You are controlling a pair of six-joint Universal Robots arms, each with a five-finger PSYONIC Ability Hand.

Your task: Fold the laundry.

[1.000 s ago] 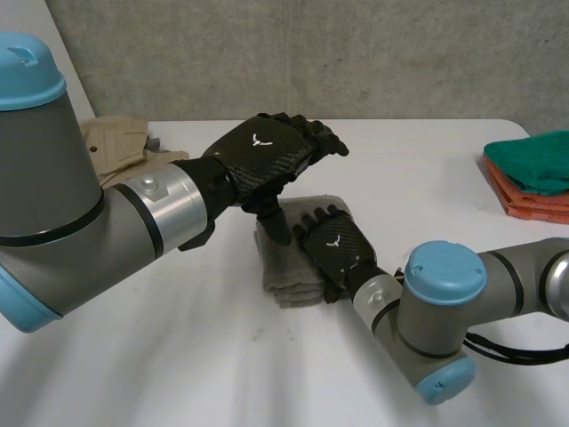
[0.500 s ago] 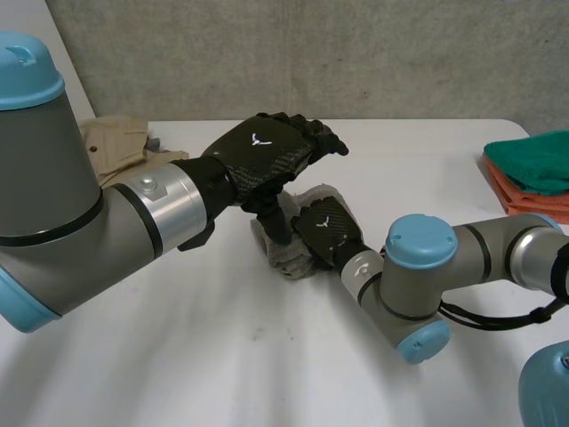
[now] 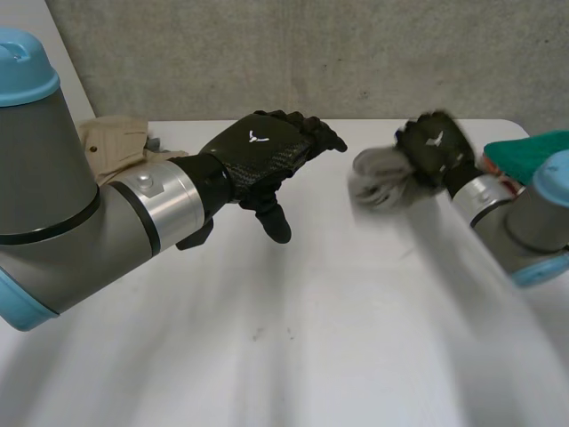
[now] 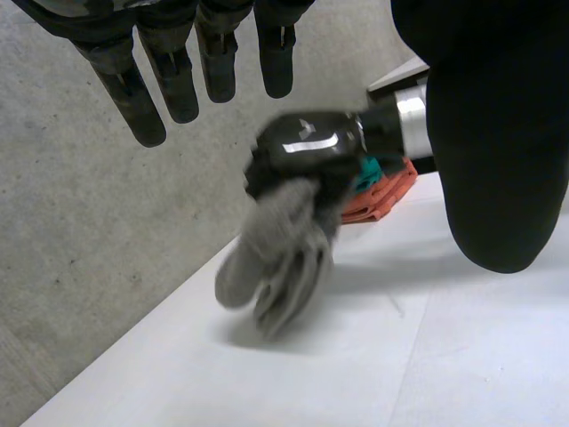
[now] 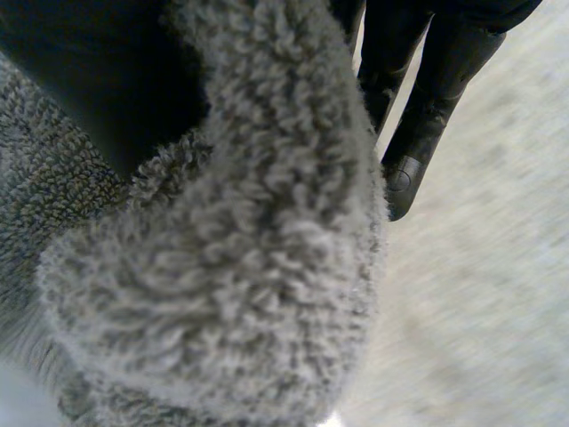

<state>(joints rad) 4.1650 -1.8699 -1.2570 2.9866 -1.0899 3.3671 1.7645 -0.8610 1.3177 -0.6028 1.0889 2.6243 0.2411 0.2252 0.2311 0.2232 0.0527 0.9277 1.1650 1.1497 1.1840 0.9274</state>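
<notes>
grey towel, right hand: blurred | green cloth: half behind right arm | beige garment: behind left arm

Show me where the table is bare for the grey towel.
Bare: the near half of the table, and the gap between left hand and the grey towel held by right hand. Crowded: folded stack beside right hand, beige cloth far left.

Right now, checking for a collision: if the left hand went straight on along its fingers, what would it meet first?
Probably the grey towel held in the right hand; the left hand points that way, though depth is unclear.
</notes>
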